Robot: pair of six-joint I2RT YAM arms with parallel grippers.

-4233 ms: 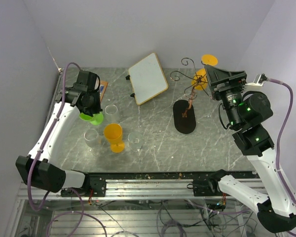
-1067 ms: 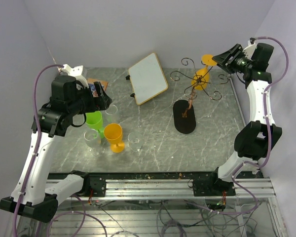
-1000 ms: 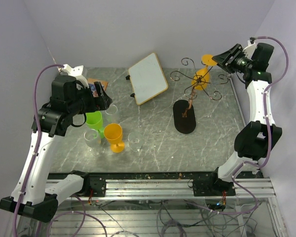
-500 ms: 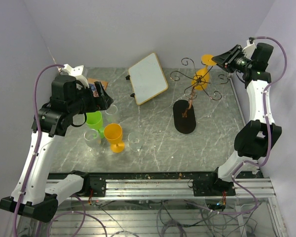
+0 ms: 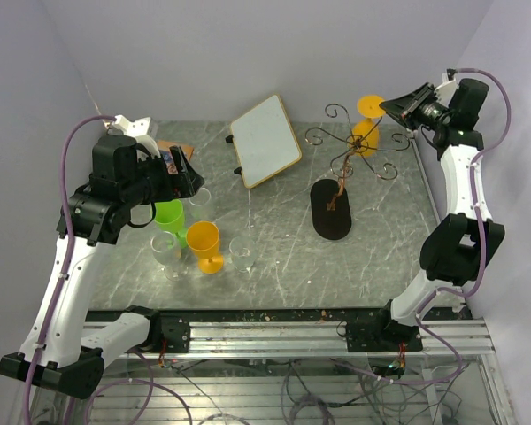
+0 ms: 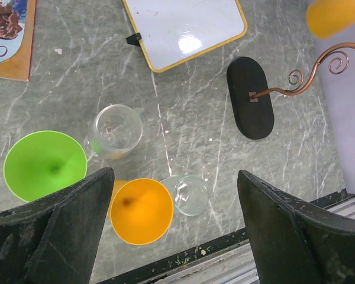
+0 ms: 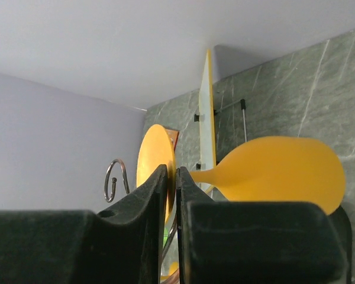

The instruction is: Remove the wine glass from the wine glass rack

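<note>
The right fingers (image 7: 149, 204) are pinched shut on the thin round foot of the orange wine glass (image 5: 364, 136), one finger on each face of the disc. The glass is held in the air at the back of the wine glass rack (image 5: 343, 168). Its bowl is just beside the rack's upper curled arms, and its foot is further out from the stem. I cannot tell whether any wire touches the glass. In the right wrist view the stem runs sideways from the gripped foot to the bowl, and one copper curl shows beyond the foot.

The rack stands upright on its black oval base on the grey marbled surface (image 5: 380, 257).

Left of the rack and slightly farther back, a whiteboard (image 5: 265, 140) with a pale wooden frame rests tilted. Well to the left of the rack and nearer the arm bases is a cluster of drinkware. It holds a green cup (image 5: 169, 215), an orange goblet (image 5: 203, 241) and three clear glasses (image 5: 243, 251).

The left fingers (image 6: 59, 231) are spread wide above this cluster, well apart from the rack, and hold nothing. A picture book (image 6: 9, 35) lies farthest left of the rack.
</note>
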